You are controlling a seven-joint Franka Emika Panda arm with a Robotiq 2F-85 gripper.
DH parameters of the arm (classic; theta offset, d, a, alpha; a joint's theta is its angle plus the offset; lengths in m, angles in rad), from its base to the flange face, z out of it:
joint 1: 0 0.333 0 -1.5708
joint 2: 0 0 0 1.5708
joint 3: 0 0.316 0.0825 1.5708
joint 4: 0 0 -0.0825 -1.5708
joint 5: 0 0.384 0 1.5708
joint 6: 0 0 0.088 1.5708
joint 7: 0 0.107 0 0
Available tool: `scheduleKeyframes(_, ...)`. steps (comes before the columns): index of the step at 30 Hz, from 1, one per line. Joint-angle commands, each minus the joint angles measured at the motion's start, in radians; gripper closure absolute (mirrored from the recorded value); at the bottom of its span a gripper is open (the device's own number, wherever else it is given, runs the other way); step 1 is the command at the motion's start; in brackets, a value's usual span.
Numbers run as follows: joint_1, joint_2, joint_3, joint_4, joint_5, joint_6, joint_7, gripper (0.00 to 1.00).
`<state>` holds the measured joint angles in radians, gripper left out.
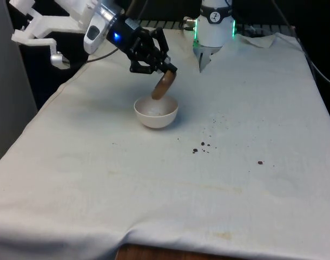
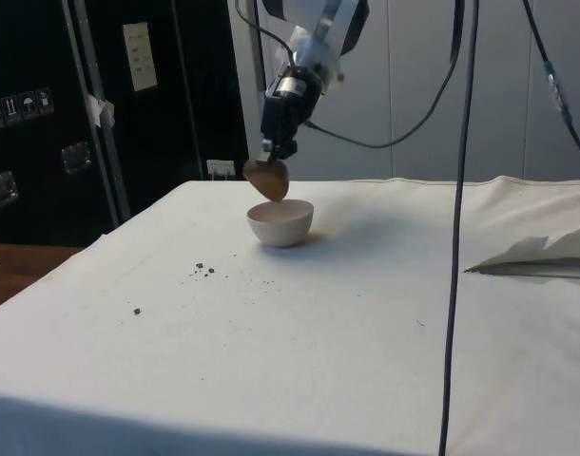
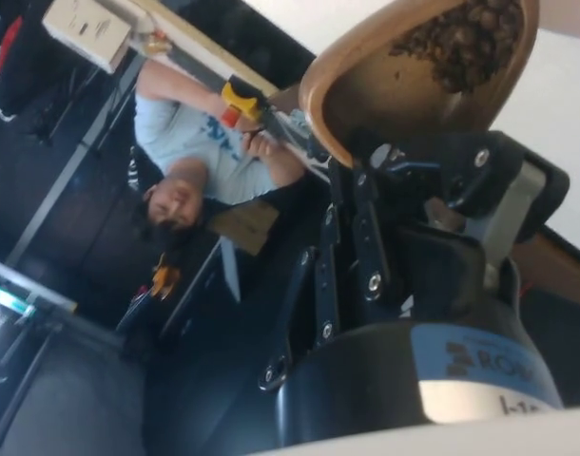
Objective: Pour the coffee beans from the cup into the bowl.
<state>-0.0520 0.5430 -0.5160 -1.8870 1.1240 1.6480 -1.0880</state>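
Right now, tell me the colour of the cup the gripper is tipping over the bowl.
Brown, a tan wood-like shade; the cup shows best in the wrist view.

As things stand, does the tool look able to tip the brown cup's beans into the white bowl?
Probably yes. The tool holds the tilted brown cup directly above the white ceramic bowl, nothing lies between, and coffee beans remain inside the cup.

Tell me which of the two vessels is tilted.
The brown cup of coffee beans, held tipped in the gripper above the white bowl. The bowl sits upright on the cloth.
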Motion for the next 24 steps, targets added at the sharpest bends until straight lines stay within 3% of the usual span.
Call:
scheduleKeyframes(1, -0.007, 0.010, 0.003, 0.008, 0.014, -0.021, -0.002, 1.00)
scheduleKeyframes(3, 0.000, 0.007, -0.003, 0.003, 0.014, -0.015, -0.004, 1.00)
scheduleKeyframes(4, -0.007, 0.017, 0.000, 0.011, 0.026, -0.037, -0.005, 1.00)
scheduleKeyframes(10, -0.010, 0.039, -0.020, 0.023, 0.061, -0.104, -0.015, 1.00)
scheduleKeyframes(11, -0.001, 0.034, -0.025, 0.016, 0.058, -0.091, -0.017, 1.00)
scheduleKeyframes(12, -0.010, 0.042, -0.024, 0.025, 0.065, -0.113, -0.016, 1.00)
scheduleKeyframes(20, -0.013, 0.063, -0.047, 0.040, 0.096, -0.187, -0.020, 1.00)
scheduleKeyframes(21, -0.006, 0.062, -0.056, 0.036, 0.099, -0.186, -0.024, 1.00)
scheduleKeyframes(22, -0.013, 0.068, -0.053, 0.044, 0.104, -0.204, -0.021, 1.00)
scheduleKeyframes(24, -0.014, 0.073, -0.057, 0.047, 0.111, -0.220, -0.021, 1.00)
